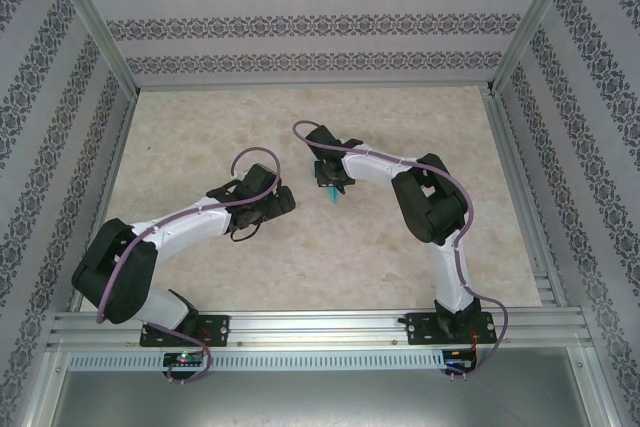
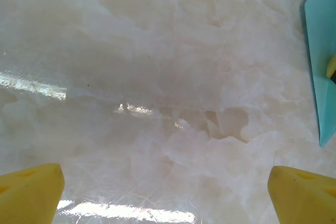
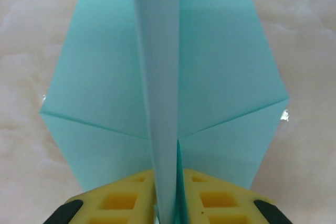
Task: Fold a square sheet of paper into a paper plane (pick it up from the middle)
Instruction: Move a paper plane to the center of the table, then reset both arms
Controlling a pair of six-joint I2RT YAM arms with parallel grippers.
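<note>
The right pincer [image 1: 330, 177] is observed near the middle of the pale marble-patterned tabletop [image 1: 420, 117], at the end of the right arm. In the right wrist view, the right pincer [image 3: 168, 205] is found slightly open and opening around the fold of the paper plane [image 3: 226, 77]. The upright centre fold stands between the two yellow pads [image 3: 118, 200], which are slightly apart. The turquoise wings are spread to left and right of the fold, and a crease line is noted across each wing. Whether the wings rest on the tabletop or are just above it cannot be told. From above, the paper plane [image 1: 333, 194] is seen as a small turquoise patch projecting from beneath the right pincer.

The left pincer [image 1: 285, 200] is located near the plane, on its left side and apart from it. In the left wrist view, the left pincer [image 2: 167, 195] is found wide open. Its yellow fingertips [image 2: 29, 192] are set at the lower corners, with bare tabletop between them. The plane is recorded at the right edge of that view, sharp tip toward the bottom.
</note>
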